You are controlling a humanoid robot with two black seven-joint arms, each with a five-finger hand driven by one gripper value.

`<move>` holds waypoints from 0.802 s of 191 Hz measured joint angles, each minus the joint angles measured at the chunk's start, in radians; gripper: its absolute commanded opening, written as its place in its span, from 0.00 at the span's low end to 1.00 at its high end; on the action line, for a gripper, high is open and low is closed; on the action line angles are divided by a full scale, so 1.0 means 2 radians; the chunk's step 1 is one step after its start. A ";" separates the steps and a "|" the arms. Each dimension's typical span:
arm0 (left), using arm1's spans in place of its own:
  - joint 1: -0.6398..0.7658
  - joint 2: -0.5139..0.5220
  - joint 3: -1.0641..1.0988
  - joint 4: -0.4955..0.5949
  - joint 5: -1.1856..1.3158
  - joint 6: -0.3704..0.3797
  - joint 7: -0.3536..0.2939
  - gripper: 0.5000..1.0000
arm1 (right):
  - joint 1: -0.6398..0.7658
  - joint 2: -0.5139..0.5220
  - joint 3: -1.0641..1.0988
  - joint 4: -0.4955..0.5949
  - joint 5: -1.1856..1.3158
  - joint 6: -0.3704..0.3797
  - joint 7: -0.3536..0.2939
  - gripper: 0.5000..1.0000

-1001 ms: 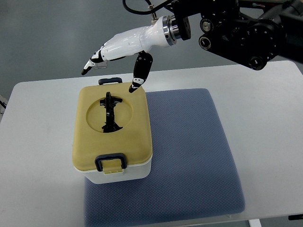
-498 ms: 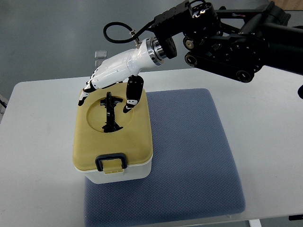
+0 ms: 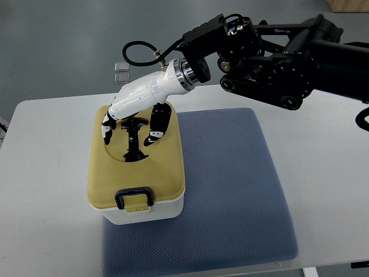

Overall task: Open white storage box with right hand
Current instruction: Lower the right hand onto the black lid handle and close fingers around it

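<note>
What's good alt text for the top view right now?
A white robotic right hand reaches down over the black handle on the tan lid of a white storage box, fingers spread. The box sits on a blue mat.

We see the white storage box [image 3: 144, 212] upright on the blue mat [image 3: 230, 190], its yellow lid [image 3: 167, 167] shut, front latch [image 3: 135, 199] closed.
</note>
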 measured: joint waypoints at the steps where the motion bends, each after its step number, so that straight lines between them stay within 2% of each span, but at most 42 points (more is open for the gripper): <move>1: 0.000 0.000 0.000 0.000 0.000 0.000 0.000 1.00 | 0.000 0.000 0.000 0.000 0.000 0.000 0.000 0.42; 84: 0.000 0.000 0.000 0.000 0.000 0.000 0.000 1.00 | -0.007 -0.001 0.000 -0.004 -0.005 -0.004 0.000 0.17; 123: 0.000 0.000 0.000 0.000 0.000 0.000 0.000 1.00 | -0.006 -0.004 0.001 -0.004 -0.005 -0.005 0.000 0.16; 153: 0.000 0.000 0.000 0.000 0.000 0.000 0.000 1.00 | -0.005 -0.003 0.003 -0.004 -0.005 -0.004 0.000 0.06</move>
